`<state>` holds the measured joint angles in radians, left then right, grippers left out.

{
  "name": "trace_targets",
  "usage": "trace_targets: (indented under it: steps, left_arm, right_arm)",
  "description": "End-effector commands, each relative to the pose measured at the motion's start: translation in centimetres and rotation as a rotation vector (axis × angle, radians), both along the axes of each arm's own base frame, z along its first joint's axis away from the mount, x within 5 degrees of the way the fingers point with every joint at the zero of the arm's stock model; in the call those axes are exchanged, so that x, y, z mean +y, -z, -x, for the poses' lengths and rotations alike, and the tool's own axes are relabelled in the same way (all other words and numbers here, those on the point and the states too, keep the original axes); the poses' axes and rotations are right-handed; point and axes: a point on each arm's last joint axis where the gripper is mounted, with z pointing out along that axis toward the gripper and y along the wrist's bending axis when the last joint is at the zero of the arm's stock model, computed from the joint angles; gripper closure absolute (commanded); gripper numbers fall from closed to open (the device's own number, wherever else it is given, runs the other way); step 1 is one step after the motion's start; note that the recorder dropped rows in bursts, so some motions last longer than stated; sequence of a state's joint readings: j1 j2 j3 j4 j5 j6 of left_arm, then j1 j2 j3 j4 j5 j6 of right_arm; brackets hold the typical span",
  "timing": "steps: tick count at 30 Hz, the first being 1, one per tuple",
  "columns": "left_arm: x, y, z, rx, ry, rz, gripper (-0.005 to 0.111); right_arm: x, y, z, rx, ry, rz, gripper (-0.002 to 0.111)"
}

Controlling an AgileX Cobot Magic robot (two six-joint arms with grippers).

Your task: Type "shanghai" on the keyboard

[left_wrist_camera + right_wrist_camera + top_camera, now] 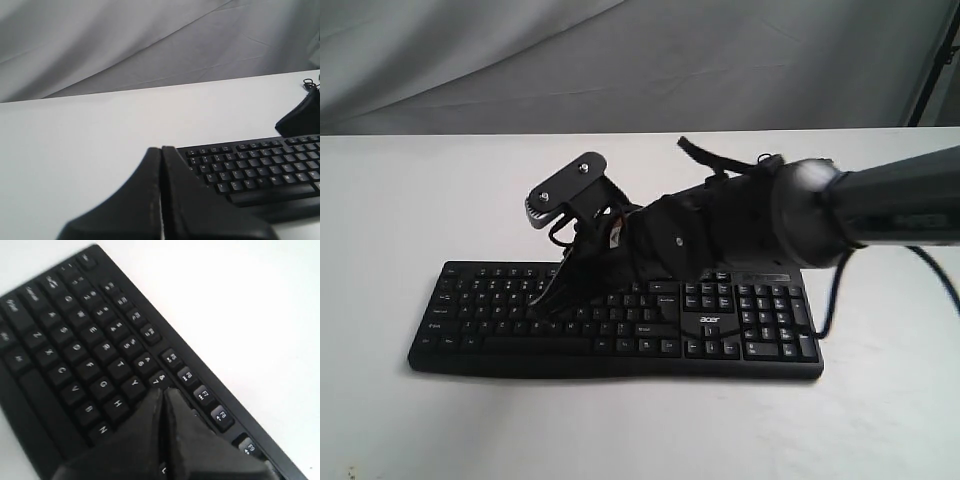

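While its two fingers are pressed together into one blunt point, gripping nothing, the right hand (162, 392) hangs over the letter rows of the keyboard (30, 385). Its tip is just beside the 7 key (159, 379) and the Y key (134, 385), with the H key (117, 405) close by. The key straight beneath the tip is hidden by the fingers, but it is not being pressed, only hovered over. In the exterior view the right arm (900, 200) stretches from the right, above the number pad (775, 320), to the middle-left of the letter block.

The left hand (161, 150) is closed on nothing as well. It sits beyond the keyboard's left end, above bare tabletop (75, 150), apart from the keys.

The keyboard lies flat toward the front of the tabletop, its long axis running left to right across the exterior view, number pad at the right end. That axis is what the typing turns on. From the right hand's tip, the H key, the G key (103, 385) and the N key (102, 430) lie a short way toward the left end. The S key (64, 331) and the A key (51, 315) lie further the same way. By my reading the right hand is much the nearer to every letter, and each press needs only a small sideways shift along the rows.
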<state>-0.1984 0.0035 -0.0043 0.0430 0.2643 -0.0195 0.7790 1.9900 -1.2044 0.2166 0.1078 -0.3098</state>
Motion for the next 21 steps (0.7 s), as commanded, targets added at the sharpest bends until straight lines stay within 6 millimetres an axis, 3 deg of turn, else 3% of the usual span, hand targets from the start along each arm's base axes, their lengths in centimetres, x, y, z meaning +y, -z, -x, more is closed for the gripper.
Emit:
trace_targets:
  steps: [1, 5, 8, 13, 21]
  left_arm:
    - [0.0, 0.1, 0.0, -0.003, 0.004, 0.003, 0.107]
    - [0.0, 0.1, 0.0, -0.003, 0.004, 0.003, 0.107]
    - [0.0, 0.1, 0.0, -0.003, 0.004, 0.003, 0.107]
    - [0.0, 0.1, 0.0, -0.003, 0.004, 0.003, 0.107]
    - [0.0, 0.1, 0.0, -0.003, 0.004, 0.003, 0.107]
  right_arm:
    - [-1.7, -4.2, 2.9, -0.115, -0.066, -0.025, 0.108]
    - [-4.7, -5.9, 6.0, -0.141, -0.088, -0.019, 0.108]
    - [-7.7, -6.4, 9.0, -0.059, -0.043, -0.039, 0.108]
    - [-11.7, -5.8, 12.5, -0.103, -0.001, -0.099, 0.108]
    - [-16.1, -3.6, 16.5, -0.132, 0.014, -0.108, 0.108]
